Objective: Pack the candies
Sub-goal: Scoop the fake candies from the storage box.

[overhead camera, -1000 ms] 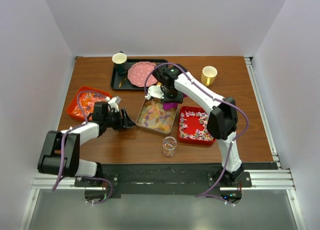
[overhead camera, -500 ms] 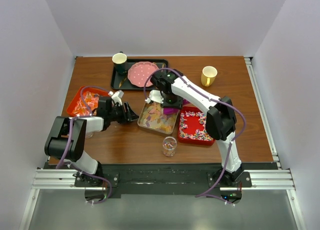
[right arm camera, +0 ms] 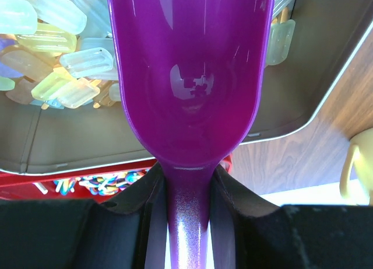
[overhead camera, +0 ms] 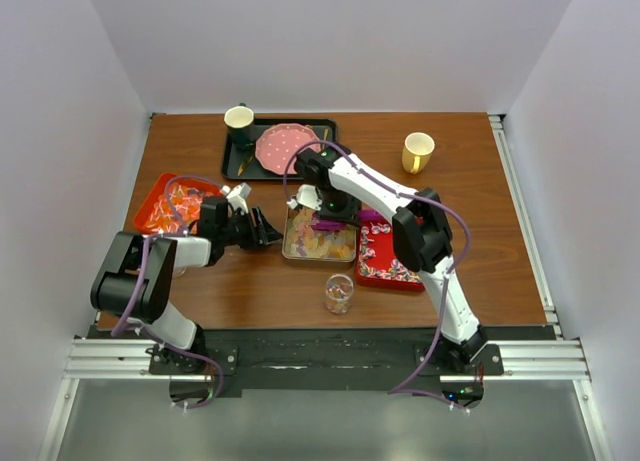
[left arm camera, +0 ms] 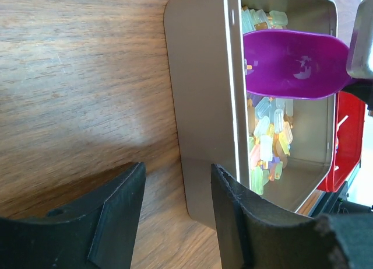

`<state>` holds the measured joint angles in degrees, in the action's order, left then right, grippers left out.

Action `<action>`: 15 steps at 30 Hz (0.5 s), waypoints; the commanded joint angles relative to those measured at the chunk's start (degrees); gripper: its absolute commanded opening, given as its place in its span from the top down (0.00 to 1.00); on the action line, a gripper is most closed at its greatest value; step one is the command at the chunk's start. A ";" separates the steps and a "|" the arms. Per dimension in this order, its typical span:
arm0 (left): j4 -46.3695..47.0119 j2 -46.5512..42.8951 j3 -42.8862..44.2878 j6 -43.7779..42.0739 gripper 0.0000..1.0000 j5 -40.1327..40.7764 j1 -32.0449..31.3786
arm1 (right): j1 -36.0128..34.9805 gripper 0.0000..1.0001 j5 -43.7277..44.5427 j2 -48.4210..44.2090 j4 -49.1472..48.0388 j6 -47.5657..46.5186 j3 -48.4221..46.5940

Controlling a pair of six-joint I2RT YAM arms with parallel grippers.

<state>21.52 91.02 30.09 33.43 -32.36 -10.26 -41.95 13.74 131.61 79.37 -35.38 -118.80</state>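
Pastel gummy candies (overhead camera: 322, 243) (left arm camera: 267, 138) (right arm camera: 52, 44) lie in a metal tray (overhead camera: 292, 239) (left arm camera: 201, 76). My right gripper (overhead camera: 340, 211) (right arm camera: 186, 181) is shut on the handle of a purple scoop (overhead camera: 326, 224) (right arm camera: 189, 76) (left arm camera: 291, 62), whose empty bowl hangs over the gummies. My left gripper (overhead camera: 270, 226) (left arm camera: 178, 170) stands open at the tray's left side. The tray's near corner sits in the gap beside one finger, and the other finger is over bare wood. Orange-red candies (overhead camera: 168, 206) fill a red tray at the left. Swirled candies (overhead camera: 385, 266) (right arm camera: 93, 181) lie around the edges of another red tray at the right.
A clear glass (overhead camera: 339, 293) holding some candies stands near the front edge. At the back, a black tray (overhead camera: 235, 161) carries a pink dotted plate (overhead camera: 282, 146) and a dark green cup (overhead camera: 239, 123). A yellow mug (overhead camera: 417, 151) (right arm camera: 358, 170) stands at the back right.
My left gripper has moved right and away from me, up to the metal tray's side. The right arm has lowered the scoop over the gummies, and the tray has turned squarer.
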 commanded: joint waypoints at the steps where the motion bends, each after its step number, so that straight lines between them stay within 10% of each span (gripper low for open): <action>1: 0.63 1.79 -0.12 1.28 0.46 -1.74 -1.16 | -1.37 1.00 -4.07 2.33 11.59 -0.57 -3.98; 15: 2.56 6.09 2.96 2.51 0.46 -5.34 -1.25 | -4.36 1.00 -11.62 9.19 10.72 6.63 -11.62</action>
<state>24.18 95.15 32.42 34.94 -35.38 -10.20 -44.03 11.18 138.12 82.54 -31.73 -127.74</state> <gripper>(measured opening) 0.534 0.305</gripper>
